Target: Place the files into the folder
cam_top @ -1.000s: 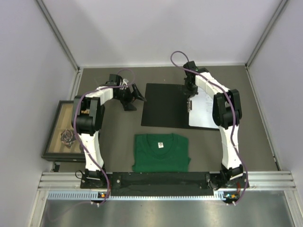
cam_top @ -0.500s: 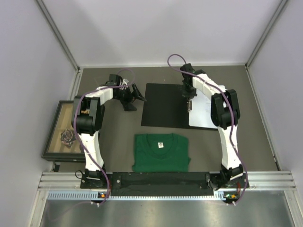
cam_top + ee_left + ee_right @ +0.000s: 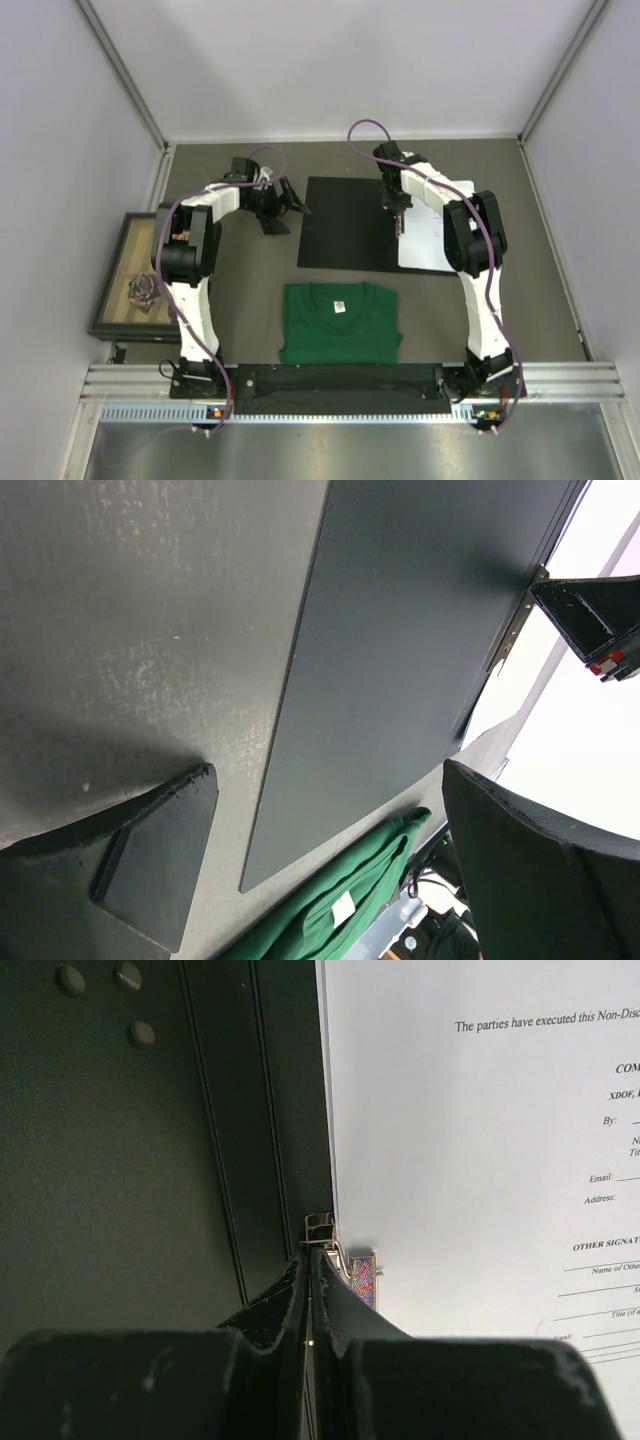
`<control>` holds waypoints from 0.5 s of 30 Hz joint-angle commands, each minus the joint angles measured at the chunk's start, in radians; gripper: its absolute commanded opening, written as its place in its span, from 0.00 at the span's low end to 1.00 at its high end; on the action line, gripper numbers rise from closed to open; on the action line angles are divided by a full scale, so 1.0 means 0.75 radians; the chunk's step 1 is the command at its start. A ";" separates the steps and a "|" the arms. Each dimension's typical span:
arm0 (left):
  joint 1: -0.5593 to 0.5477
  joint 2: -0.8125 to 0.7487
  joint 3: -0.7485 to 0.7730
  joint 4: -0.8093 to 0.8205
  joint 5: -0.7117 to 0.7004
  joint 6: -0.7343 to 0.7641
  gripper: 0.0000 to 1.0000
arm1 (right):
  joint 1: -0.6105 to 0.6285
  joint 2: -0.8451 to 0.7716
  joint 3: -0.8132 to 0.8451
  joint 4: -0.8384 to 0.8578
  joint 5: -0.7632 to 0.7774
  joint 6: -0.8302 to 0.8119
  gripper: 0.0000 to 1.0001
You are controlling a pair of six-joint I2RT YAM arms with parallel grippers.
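Note:
The folder (image 3: 345, 225) lies open on the table with its black inner faces up. The files (image 3: 425, 235), white sheets with black text, lie on its right half and fill the right of the right wrist view (image 3: 480, 1110). My right gripper (image 3: 396, 205) stands over the spine, its jaws shut on the folder's metal clip (image 3: 320, 1228) at the sheets' left edge. My left gripper (image 3: 280, 205) is open and empty just left of the folder, low over the table. The left wrist view shows the folder's black left face (image 3: 400, 660) between its fingers (image 3: 160, 860).
A folded green T-shirt (image 3: 340, 322) lies in front of the folder, also in the left wrist view (image 3: 340, 900). A dark-framed picture box (image 3: 135, 278) sits at the left table edge. Walls close the table on three sides.
My right gripper and wrist have shifted slightly left and toward the front along the folder's spine. The left arm has not moved.

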 commanded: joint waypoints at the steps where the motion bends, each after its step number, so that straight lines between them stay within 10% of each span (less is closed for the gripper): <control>1: -0.004 -0.040 -0.010 -0.001 -0.034 0.030 0.98 | 0.010 0.064 -0.033 0.013 0.061 0.023 0.00; 15: 0.056 -0.046 -0.016 -0.036 -0.034 0.057 0.98 | -0.078 -0.138 -0.042 0.099 -0.188 -0.069 0.00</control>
